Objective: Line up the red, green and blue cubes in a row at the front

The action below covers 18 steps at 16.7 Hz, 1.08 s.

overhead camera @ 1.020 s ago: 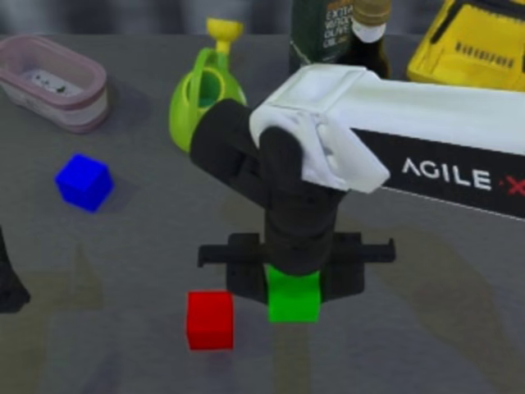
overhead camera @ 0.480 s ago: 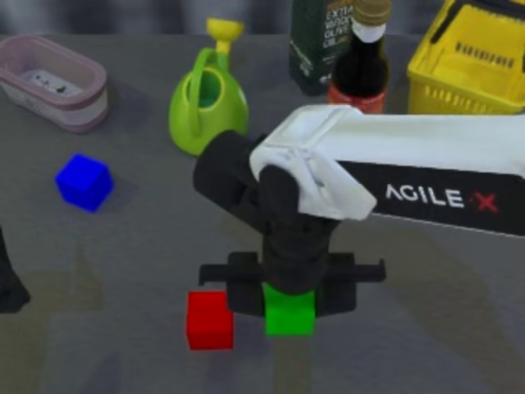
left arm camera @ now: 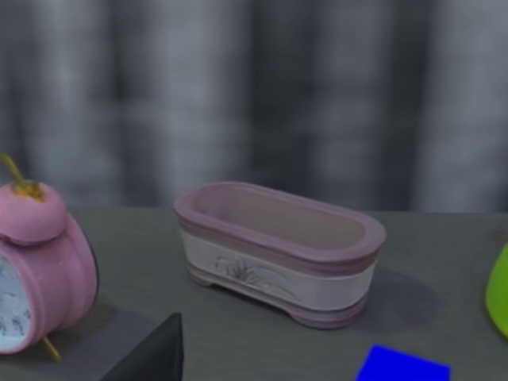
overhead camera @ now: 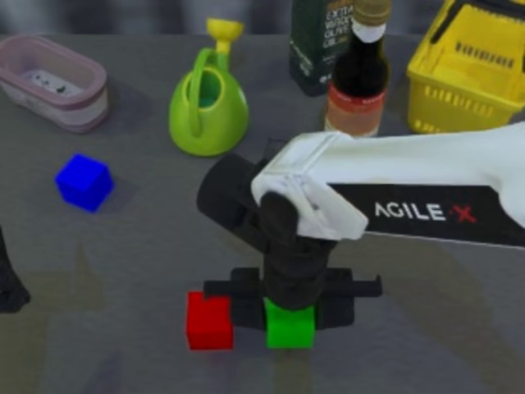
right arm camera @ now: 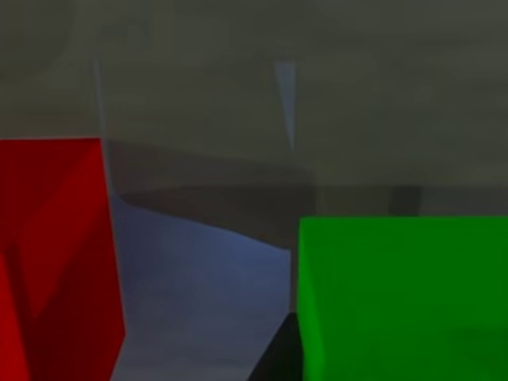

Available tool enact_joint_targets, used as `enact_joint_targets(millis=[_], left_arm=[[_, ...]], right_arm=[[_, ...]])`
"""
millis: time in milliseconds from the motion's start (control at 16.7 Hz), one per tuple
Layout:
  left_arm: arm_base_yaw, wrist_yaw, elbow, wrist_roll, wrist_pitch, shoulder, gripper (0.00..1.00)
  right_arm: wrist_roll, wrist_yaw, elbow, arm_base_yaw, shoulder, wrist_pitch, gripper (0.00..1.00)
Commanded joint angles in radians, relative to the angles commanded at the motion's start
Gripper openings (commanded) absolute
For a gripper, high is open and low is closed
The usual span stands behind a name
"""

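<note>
Right arm: the white and black AgileX arm reaches in from the right side of the table (overhead camera: 426, 328) and bends down at the front centre.
Right gripper (overhead camera: 290, 322): it stands over the green cube, pointing straight down; I cannot tell if the fingers are apart or clamped, because the wrist covers them in the top view and the right wrist view shows only one dark fingertip, at the green cube's left side.
Green cube (overhead camera: 290, 327): at the front centre of the table, directly under the right gripper, partly hidden by it.
Red cube (overhead camera: 209, 320): on the table just left of the green cube, with a narrow gap between them; the two are in about one line along the front.
Blue cube (overhead camera: 84, 181): on the left part of the table, well apart from the other two and farther back.
Left arm: parked at the left edge, only a dark part (overhead camera: 8, 283) is in view.
Left wrist view: a pink oval planter (left arm camera: 279, 252), a pink alarm clock (left arm camera: 40, 270) and a corner of the blue cube.
Back of the table: green watering can (overhead camera: 207, 98), dark bottle (overhead camera: 357, 74), yellow basket (overhead camera: 467, 70).
</note>
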<state>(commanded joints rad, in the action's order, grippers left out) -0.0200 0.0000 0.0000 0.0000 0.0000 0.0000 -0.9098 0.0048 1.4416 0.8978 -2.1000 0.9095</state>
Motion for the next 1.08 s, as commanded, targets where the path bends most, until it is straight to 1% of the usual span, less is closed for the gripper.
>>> enact_joint_targets(millis=[720,780,1080], left_arm=[[0.000,0.000,0.000,0.000,0.000,0.000,1.00],[0.000,0.000,0.000,0.000,0.000,0.000,1.00],[0.000,0.000,0.000,0.000,0.000,0.000,1.00]], right_arm=[[0.000,0.000,0.000,0.000,0.000,0.000,0.98],[0.000,0.000,0.000,0.000,0.000,0.000,1.00],[0.000,0.000,0.000,0.000,0.000,0.000,1.00]])
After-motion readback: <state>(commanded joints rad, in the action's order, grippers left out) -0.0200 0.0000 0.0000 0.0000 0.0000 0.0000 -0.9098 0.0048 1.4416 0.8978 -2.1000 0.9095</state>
